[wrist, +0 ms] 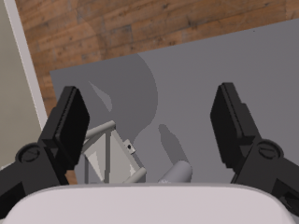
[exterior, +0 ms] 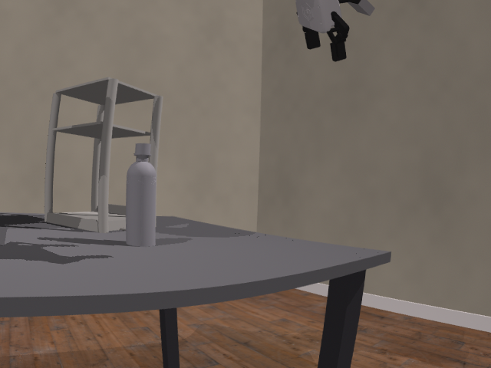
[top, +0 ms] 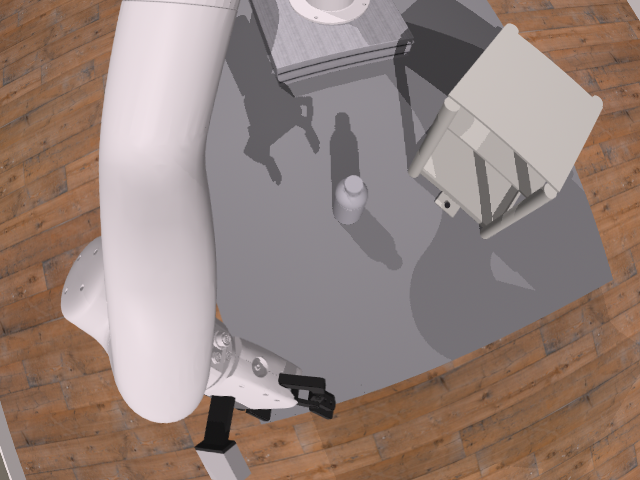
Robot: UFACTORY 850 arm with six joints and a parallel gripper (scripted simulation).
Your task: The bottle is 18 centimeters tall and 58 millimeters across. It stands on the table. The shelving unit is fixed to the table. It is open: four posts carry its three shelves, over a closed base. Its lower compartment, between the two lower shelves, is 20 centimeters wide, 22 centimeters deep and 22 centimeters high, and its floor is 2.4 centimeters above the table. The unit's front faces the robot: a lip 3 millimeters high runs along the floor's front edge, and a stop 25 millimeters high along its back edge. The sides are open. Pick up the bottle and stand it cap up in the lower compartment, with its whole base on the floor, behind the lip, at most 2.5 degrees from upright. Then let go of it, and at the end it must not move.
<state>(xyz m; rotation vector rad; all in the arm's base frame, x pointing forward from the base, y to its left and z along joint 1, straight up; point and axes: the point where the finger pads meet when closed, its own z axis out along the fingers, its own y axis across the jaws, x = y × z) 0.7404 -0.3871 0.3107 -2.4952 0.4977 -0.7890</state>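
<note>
A grey bottle (top: 350, 200) (exterior: 140, 198) (wrist: 177, 172) stands upright, cap up, on the grey table (top: 310, 289) (exterior: 238, 257) (wrist: 234, 56). The pale shelving unit (top: 522, 103) (exterior: 103, 178) (wrist: 100, 154) stands beside it, and its compartments hold nothing. My gripper (top: 320, 395) (exterior: 324, 49) (wrist: 149, 100) is open and empty. It hangs high above the table's edge, far from the bottle and the unit. In the wrist view only the bottle's lower part shows, low in the picture between the fingers.
The robot's base block (top: 330, 46) sits at the back of the table. The thick white arm link (top: 155, 206) hides the table's left side in the top view. Wooden floor surrounds the table; walls stand behind it.
</note>
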